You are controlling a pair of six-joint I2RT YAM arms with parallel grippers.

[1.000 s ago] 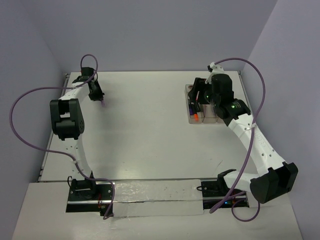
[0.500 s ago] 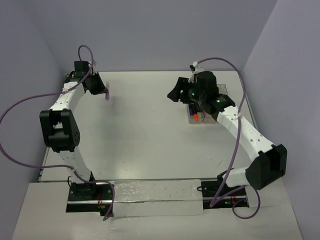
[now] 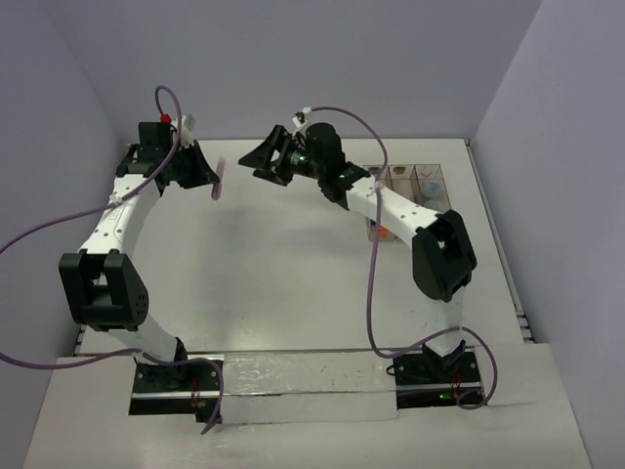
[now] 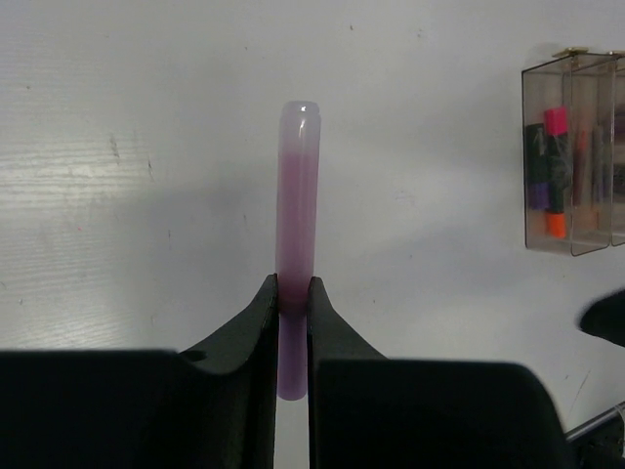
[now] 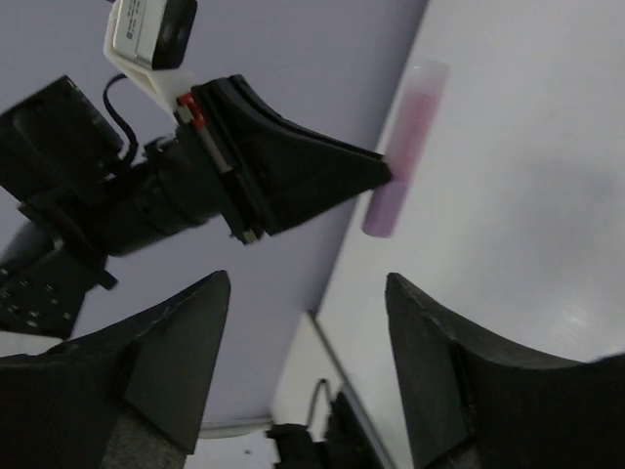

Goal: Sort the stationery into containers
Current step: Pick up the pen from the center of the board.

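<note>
Pinching a pale pink stick [image 4: 297, 186] near one end, the left gripper [image 4: 293, 288] holds it aloft at the far left, apparently offering a handover. The right gripper [image 5: 308, 293], jaws apart and empty, faces it from just right and must close on the stick's free end. The clear bins [image 3: 415, 181] sit well apart, far right.

Pale pink translucent stick [image 4: 296, 195], round-tipped: sits pinched near its lower end in the left gripper [image 4: 293, 288], lies crosswise to its fingers, hangs above the table [image 3: 293, 274]. Clear bins [image 4: 571, 147], joined in a row: stand at the table's far right side. Hold, in the end compartment nearest the stick, black highlighters [image 4: 552, 161] with pink, purple and orange ends, lying lengthwise.
</note>
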